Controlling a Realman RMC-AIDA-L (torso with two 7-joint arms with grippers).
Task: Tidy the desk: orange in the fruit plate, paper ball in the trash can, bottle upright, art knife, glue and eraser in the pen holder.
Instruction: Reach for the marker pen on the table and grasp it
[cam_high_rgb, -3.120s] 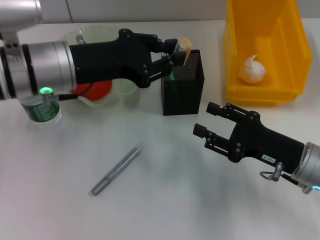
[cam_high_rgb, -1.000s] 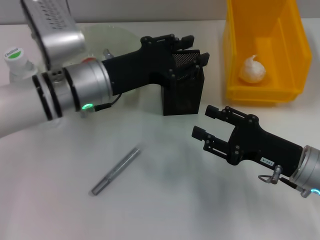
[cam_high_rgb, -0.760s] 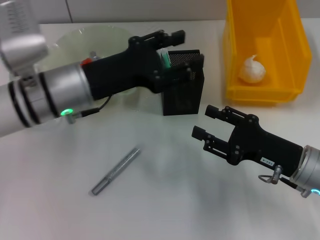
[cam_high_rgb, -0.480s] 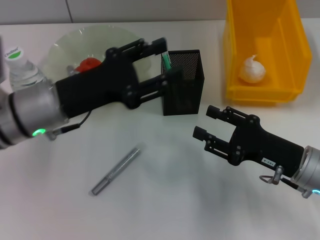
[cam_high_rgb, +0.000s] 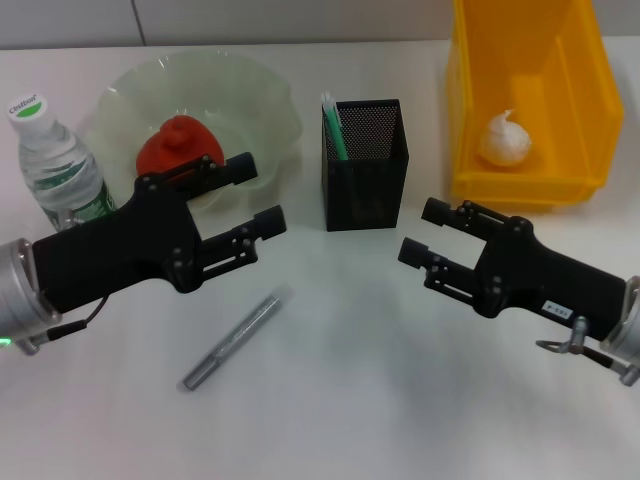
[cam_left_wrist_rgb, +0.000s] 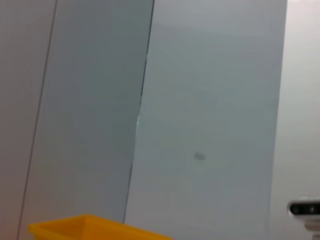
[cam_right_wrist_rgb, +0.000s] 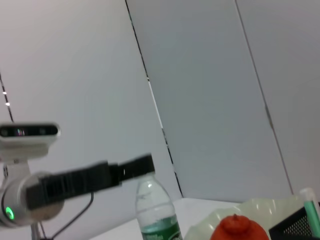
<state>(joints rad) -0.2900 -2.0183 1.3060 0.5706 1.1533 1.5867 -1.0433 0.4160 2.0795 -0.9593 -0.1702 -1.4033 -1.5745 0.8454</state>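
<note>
Art knife (cam_high_rgb: 231, 342) lies just below open left end effector (cam_high_rgb: 262, 194).

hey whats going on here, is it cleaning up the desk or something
Yes, a desk tidy, nearly done. The orange sits in the fruit plate, the paper ball in the trash can, and the bottle stands upright. Only the art knife lies on the desk. The left gripper hovers open above it; the right gripper waits open.
</note>
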